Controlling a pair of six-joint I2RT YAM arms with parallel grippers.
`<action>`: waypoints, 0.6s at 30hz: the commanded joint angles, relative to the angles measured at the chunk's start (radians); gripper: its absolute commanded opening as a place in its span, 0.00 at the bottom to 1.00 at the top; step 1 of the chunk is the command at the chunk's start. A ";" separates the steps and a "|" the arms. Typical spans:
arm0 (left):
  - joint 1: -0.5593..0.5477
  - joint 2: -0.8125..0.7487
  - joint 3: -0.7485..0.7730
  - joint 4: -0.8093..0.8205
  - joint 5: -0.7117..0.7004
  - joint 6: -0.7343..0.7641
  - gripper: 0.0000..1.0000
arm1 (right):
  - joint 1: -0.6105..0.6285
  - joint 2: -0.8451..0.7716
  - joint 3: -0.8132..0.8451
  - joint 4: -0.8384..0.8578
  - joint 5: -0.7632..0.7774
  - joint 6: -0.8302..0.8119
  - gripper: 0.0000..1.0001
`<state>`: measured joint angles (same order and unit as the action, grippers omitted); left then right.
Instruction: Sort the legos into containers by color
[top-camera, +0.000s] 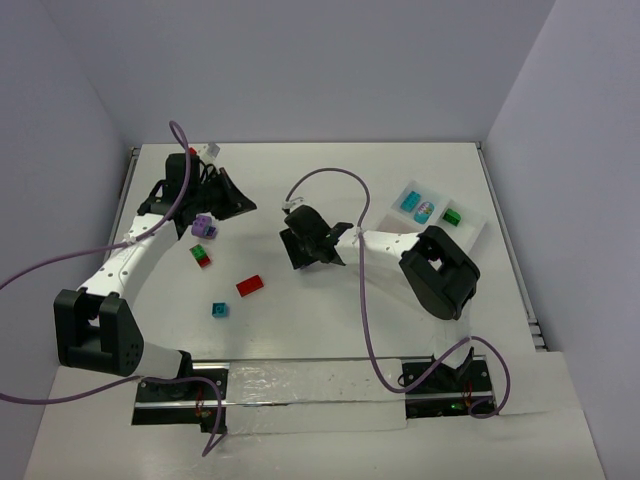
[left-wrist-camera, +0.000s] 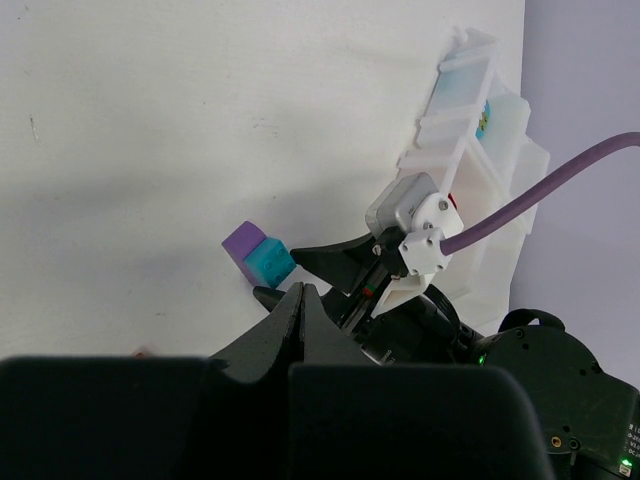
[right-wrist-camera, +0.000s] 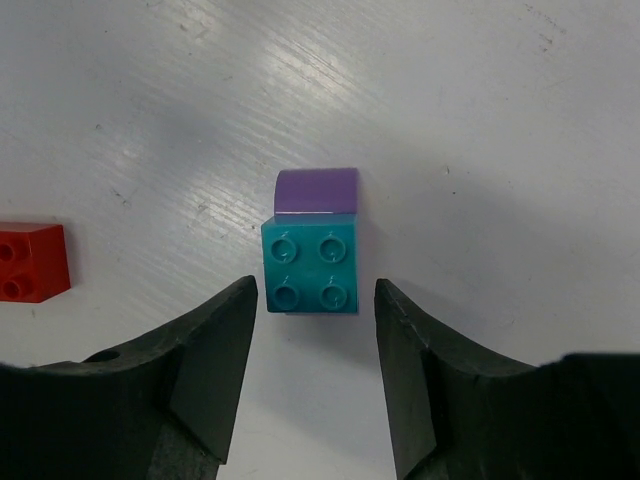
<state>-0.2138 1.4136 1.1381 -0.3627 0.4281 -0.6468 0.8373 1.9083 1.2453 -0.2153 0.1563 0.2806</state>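
Right pincer (right-wrist-camera: 315, 290) spread, astride teal brick (right-wrist-camera: 310, 270) on desk (right-wrist-camera: 500, 150) — jaws just clear each side; purple brick (right-wrist-camera: 317, 190) touching its far face.

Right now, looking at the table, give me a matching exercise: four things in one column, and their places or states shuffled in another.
Things:
1 teal-and-purple brick
2 lone green brick
3 flat red brick
4 left end effector

Places or states:
A shut
B in the tray
C on open table, nothing around it
D between the fingers of the open right end effector

Pairs: 1-D, 2-B, 3-C, 4-A
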 joint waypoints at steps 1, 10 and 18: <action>0.007 -0.014 -0.004 0.038 0.020 0.005 0.00 | -0.007 -0.012 0.036 -0.006 0.008 -0.028 0.57; 0.007 -0.007 0.000 0.039 0.026 0.006 0.00 | -0.007 0.018 0.088 -0.023 0.022 -0.039 0.61; 0.007 -0.005 0.005 0.028 0.021 0.016 0.00 | -0.009 0.046 0.118 -0.035 0.008 -0.063 0.60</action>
<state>-0.2138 1.4136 1.1336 -0.3622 0.4320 -0.6460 0.8368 1.9341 1.3157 -0.2417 0.1626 0.2412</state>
